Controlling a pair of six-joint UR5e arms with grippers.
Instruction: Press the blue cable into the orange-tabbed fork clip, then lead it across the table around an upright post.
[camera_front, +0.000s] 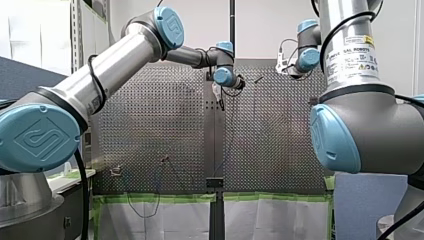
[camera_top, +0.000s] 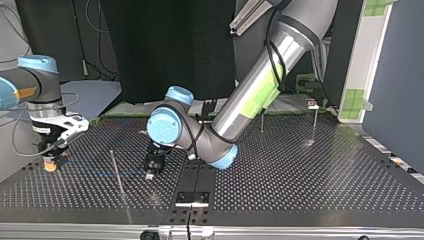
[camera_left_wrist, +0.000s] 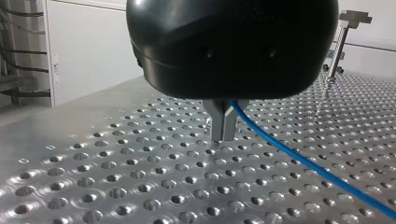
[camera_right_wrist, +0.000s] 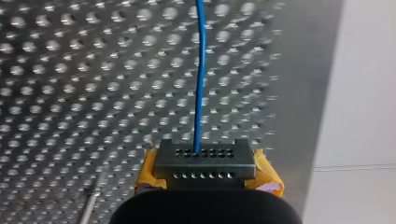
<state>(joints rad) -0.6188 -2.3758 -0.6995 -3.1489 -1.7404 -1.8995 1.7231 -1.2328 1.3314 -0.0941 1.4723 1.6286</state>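
The blue cable (camera_left_wrist: 303, 161) is pinched between the metal fingers of my left gripper (camera_left_wrist: 223, 134), which is shut just above the perforated plate. In the top view this gripper (camera_top: 151, 174) stands near the middle, and the cable (camera_top: 100, 172) runs low from it towards the view's left. There it reaches the orange-tabbed clip (camera_top: 50, 165) under my right gripper (camera_top: 51, 152). In the right wrist view the cable (camera_right_wrist: 200, 79) leads straight ahead out of the black, orange-sided clip (camera_right_wrist: 205, 163). A thin upright post (camera_top: 117, 172) stands beside the cable's run.
Two more posts (camera_top: 262, 122) (camera_top: 315, 125) rise at the far right of the top view. One post with a fitting on top (camera_left_wrist: 338, 46) shows ahead of my left gripper. A black bracket (camera_top: 192, 198) sits at the near edge of the table (camera_top: 300, 185).
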